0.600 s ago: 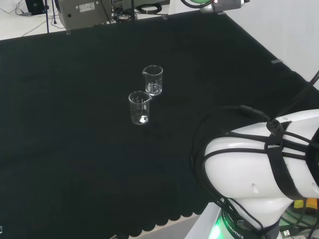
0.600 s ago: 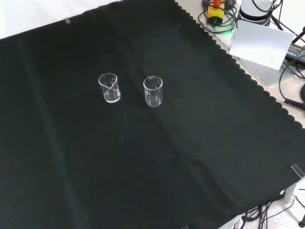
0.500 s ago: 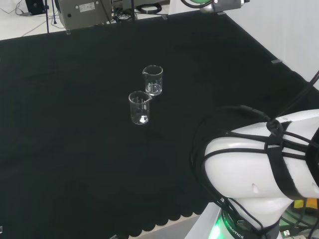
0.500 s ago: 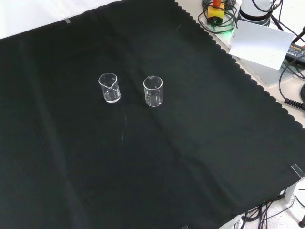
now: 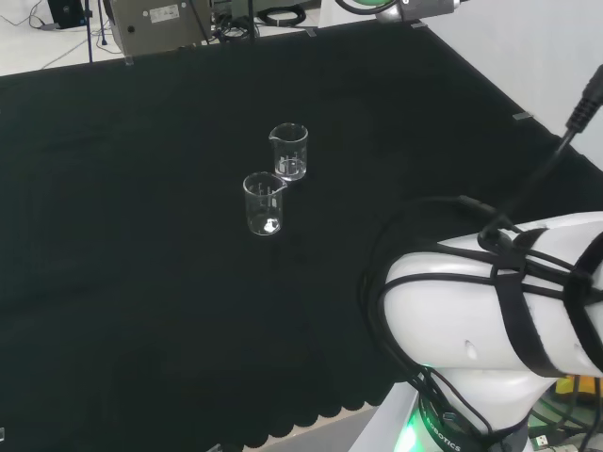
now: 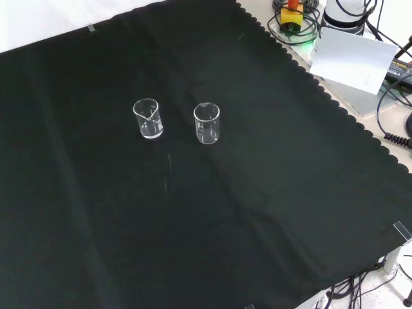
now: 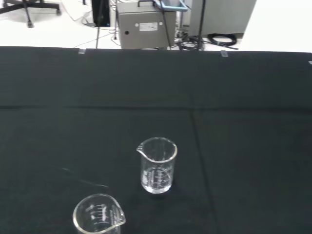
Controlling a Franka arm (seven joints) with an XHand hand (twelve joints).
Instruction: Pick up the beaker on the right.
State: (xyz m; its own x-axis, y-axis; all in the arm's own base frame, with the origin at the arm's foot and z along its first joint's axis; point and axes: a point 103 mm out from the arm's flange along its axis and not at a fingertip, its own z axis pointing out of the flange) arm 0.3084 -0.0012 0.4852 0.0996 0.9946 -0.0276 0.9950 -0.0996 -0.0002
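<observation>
Black cloth (image 6: 270,212) covers the tabletop, scalloped edge at upper right of the front view, cables beyond. White arm link (image 5: 499,311) fills the head view's lower right. Two clear beakers stand mid-cloth, near each other: right beaker (image 6: 206,123), left beaker (image 6: 147,118) in front view. Cannot tell the fingers' state.

A black cloth (image 6: 257,212) with a scalloped edge covers the bench. In the front view a white sheet of card (image 6: 353,59) stands off the cloth at the top right, with coiled black cables (image 6: 297,26) beside it. In the wrist view a grey metal box (image 7: 145,27) sits on the floor beyond the bench, cables (image 7: 222,40) lying near it.
</observation>
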